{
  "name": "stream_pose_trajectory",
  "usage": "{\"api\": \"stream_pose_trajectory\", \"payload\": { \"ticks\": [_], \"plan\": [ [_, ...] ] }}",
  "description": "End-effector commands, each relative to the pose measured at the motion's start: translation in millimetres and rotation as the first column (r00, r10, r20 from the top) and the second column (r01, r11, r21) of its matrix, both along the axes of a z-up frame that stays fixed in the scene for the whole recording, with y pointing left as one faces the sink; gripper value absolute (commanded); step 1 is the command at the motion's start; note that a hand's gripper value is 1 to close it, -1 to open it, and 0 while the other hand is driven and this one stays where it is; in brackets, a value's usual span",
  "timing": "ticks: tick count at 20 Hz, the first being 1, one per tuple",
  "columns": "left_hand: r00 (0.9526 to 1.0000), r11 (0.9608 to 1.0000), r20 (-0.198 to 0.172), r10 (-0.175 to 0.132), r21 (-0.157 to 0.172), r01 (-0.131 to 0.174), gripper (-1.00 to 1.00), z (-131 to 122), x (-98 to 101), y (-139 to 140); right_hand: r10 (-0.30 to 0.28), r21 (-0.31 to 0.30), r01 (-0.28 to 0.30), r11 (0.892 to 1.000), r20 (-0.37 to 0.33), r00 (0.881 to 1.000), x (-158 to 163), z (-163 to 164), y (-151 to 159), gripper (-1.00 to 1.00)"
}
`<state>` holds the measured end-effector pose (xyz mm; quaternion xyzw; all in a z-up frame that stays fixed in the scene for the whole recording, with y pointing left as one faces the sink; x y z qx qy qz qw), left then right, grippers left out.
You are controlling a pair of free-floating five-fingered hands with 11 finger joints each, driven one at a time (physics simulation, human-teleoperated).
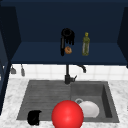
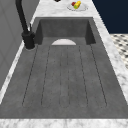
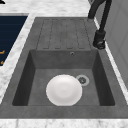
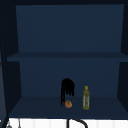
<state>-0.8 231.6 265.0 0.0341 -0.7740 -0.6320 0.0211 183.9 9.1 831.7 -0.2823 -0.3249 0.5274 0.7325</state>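
Down at the near left corner of the sink (image 1: 25, 100), the left hand (image 1: 34, 117) hangs in front of it, a dark bunched shape; whether its fingers are curled or straight, I cannot tell. The drainboard is matte grey stone with long shallow grooves running along it, and the surface (image 1: 10, 95) around it is pale speckled marble.

Moving right, a glossy red ball (image 1: 67, 115) shows in front of the sink, smooth and perfectly round. Just behind and to the right of it, a white round plate (image 3: 64, 90) lies flat on the basin floor, beside the small metal drain (image 3: 82, 80). At the back edge of the sink stands the black faucet (image 1: 67, 75), a thin curved pipe on a stout cylindrical base.

Up on the lower shelf (image 4: 37, 107) of the dark blue wall cabinet, the right hand (image 4: 67, 90) hangs palm toward the shelf, fingers pointing straight down and relaxed, the thumb stretched long at its left side. It grips nothing. Right under the fingertips, at the thumb's tip, sits a small orange-brown round thing (image 4: 68, 104), like a bun or a fruit, resting near the middle of the shelf; whether the hand touches it I cannot tell. Just to the right, apart from the hand, a slim olive-green bottle (image 4: 86, 98) stands upright, translucent, with a yellowish cap.
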Motion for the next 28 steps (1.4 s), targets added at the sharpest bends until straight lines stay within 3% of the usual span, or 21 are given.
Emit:
{"api": "stream_pose_trajectory", "payload": {
  "ticks": [1, 9, 19, 23, 28],
  "plan": [
    [1.0000, 1.0000, 0.000, 0.000, 0.000, 0.000, 0.00, 0.0, 0.0, 0.0, 0.052, -0.012, -0.052, 0.999, 0.000, 0.999, 28.0, -14.9, -3.2, -1.00],
    [1.0000, 1.0000, 0.000, 0.000, 0.000, 0.000, 0.00, 0.0, 0.0, 0.0, 0.059, -0.028, -0.059, 0.998, 0.000, 0.998, 90.7, -51.9, -7.7, -1.00],
    [1.0000, 1.0000, 0.000, 0.000, 0.000, 0.000, 0.00, 0.0, 0.0, 0.0, 0.063, 0.017, -0.063, 0.998, -0.011, 0.998, 161.0, -73.7, -28.1, -1.00],
    [1.0000, 1.0000, 0.000, 0.000, 0.000, 0.000, 0.00, 0.0, 0.0, 0.0, 0.052, 0.044, -0.048, 0.998, -0.080, 0.995, 178.2, -91.6, -16.4, -1.00],
    [1.0000, 1.0000, 0.000, 0.000, 0.000, 0.000, 0.00, 0.0, 0.0, 0.0, 0.064, 0.018, -0.062, 0.998, -0.103, 0.993, 213.2, -107.4, -18.9, -1.00]
  ]
}}
